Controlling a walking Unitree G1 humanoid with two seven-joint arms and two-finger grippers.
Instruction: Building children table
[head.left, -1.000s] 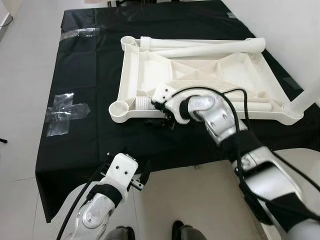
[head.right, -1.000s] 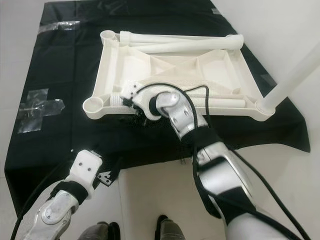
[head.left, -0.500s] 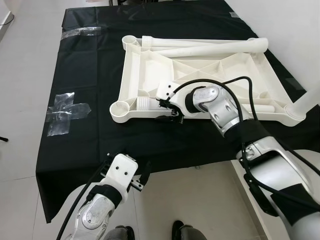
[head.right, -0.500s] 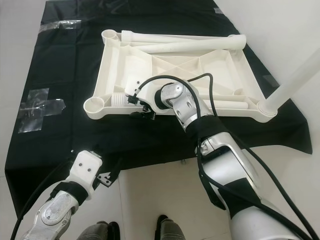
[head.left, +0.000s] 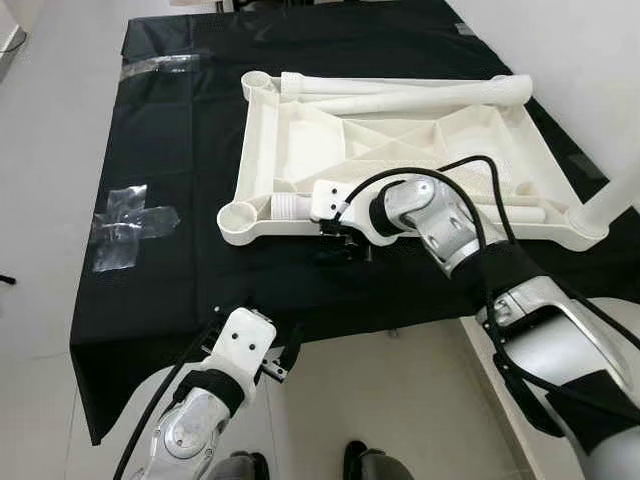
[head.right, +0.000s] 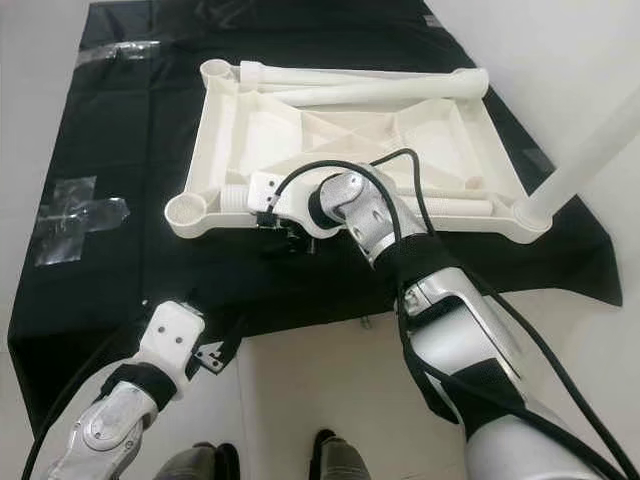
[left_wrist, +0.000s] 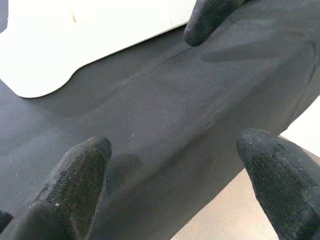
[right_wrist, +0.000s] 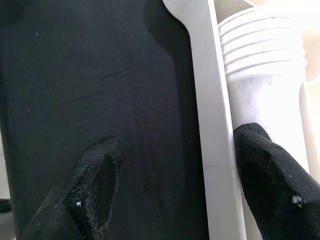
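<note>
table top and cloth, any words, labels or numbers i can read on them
None: no text can be read in any view.
The white table top is plain moulded plastic, with no label.
The black cloth bears only clear tape patches, unmarked.
The right gripper and left gripper show no readable marking.

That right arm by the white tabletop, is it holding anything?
Not yet gripped: the right tool is open, straddling the near rim of the upturned tabletop, one finger against a loose table leg.
</note>
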